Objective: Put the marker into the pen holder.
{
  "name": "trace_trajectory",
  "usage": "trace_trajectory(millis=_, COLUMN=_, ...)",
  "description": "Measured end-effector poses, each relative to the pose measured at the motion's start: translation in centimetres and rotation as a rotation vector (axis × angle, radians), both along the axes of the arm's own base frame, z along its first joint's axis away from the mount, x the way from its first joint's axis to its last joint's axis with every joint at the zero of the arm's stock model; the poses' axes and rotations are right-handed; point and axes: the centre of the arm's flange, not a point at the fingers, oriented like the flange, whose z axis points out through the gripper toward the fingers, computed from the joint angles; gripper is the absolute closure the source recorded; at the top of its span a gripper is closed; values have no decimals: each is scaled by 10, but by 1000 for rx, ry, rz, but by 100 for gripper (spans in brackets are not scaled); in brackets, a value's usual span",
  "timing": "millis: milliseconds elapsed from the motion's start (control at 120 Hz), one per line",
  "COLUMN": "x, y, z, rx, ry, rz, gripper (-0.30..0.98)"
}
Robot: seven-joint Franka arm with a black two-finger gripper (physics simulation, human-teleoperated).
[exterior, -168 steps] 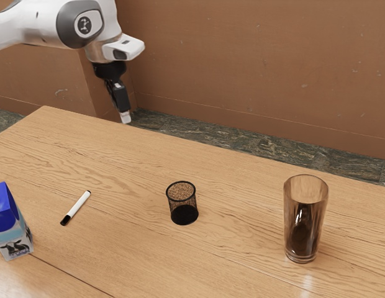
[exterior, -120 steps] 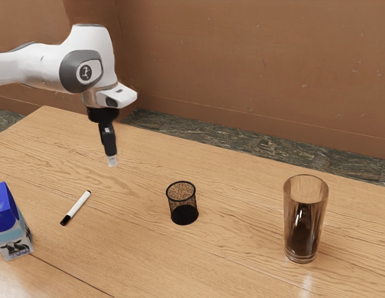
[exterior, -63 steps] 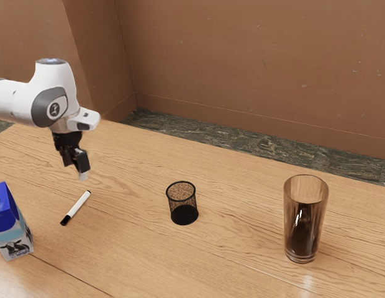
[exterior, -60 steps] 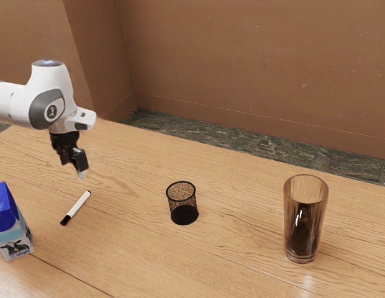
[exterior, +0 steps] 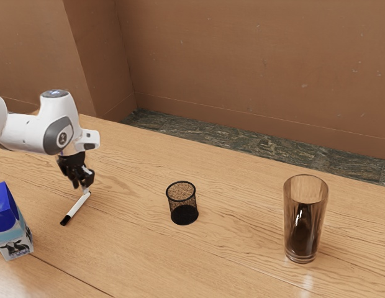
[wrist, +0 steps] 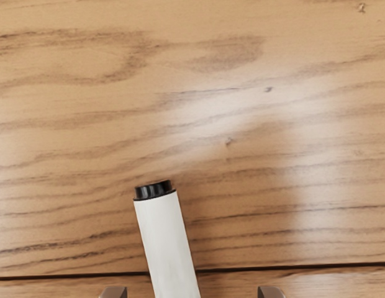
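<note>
Exterior view: marker (exterior: 78,207) lies flat on the counter (exterior: 242,254), off to the exterior view's left of the pen holder (exterior: 182,203); its small black end is the one nearer the holder, the longer black cap end farther from it. End effector (exterior: 86,190) hangs low at that nearer end, same side of the holder. Holder's upright, mouth up, w/ the tall glass (exterior: 304,217) to the exterior view's right of it & the milk carton (exterior: 12,226) well apart on the opposite side, beyond the marker.

Wrist view: end effector is spread wide, fingertips (wrist: 113,292) standing apart w/ the white barrel running btwn them, a bit nearer one tip than the other & slightly askew. Nothing gripped; exact height over the counter I can't tell.

Step in hand, my read: final approach for the pick, prob. early in the task; lift, carry & drop-in all to do. Next move: center & square up to the barrel, ideally shift a bit toward mid-length, go down w/o pressing the counter, then close. Main risk = pinching too near the end, so the marker pivots or slips on lift. After that: raise above the holder's rim, turn the marker upright, line up over the mouth, release.
</note>
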Motion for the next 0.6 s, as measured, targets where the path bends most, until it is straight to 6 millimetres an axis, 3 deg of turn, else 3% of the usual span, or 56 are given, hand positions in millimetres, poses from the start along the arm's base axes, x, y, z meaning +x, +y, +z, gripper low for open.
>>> trace_trajectory(millis=225, x=12, y=8, z=-20, rx=-26, ry=-2, rz=33, gripper=50)
trace_trajectory(millis=600, x=14, y=17, z=-45, rx=-41, ry=22, rz=41, gripper=48)
